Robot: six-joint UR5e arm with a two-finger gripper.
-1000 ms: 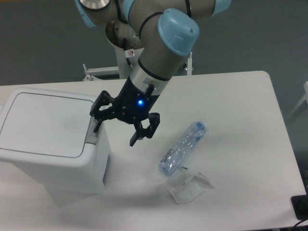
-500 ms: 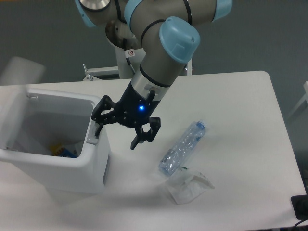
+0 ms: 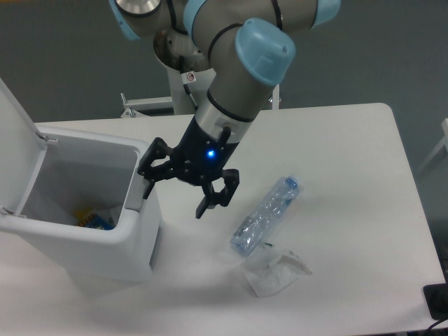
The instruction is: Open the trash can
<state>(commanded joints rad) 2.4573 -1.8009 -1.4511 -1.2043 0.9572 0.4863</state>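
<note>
The trash can (image 3: 105,248) is a large boxy white bin at the table's left. Its lid (image 3: 17,143) stands swung up at the far left, so the inside shows, with a small yellow and blue item (image 3: 92,218) at the bottom. The grey push-button latch (image 3: 134,197) sits on the right rim. My gripper (image 3: 176,198) is open and empty, its black fingers spread. One fingertip (image 3: 148,189) is at the latch; the other fingertip (image 3: 203,208) hangs over the table to the right of the bin.
A crushed clear plastic bottle (image 3: 266,214) lies on the table right of the gripper. A crumpled clear plastic wrapper (image 3: 276,271) lies just in front of it. A black object (image 3: 437,301) sits at the table's front right corner.
The lid was shut a second ago; it has sprung up and now stands fully open. The gripper has shifted slightly to the right but is still at the latch.
</note>
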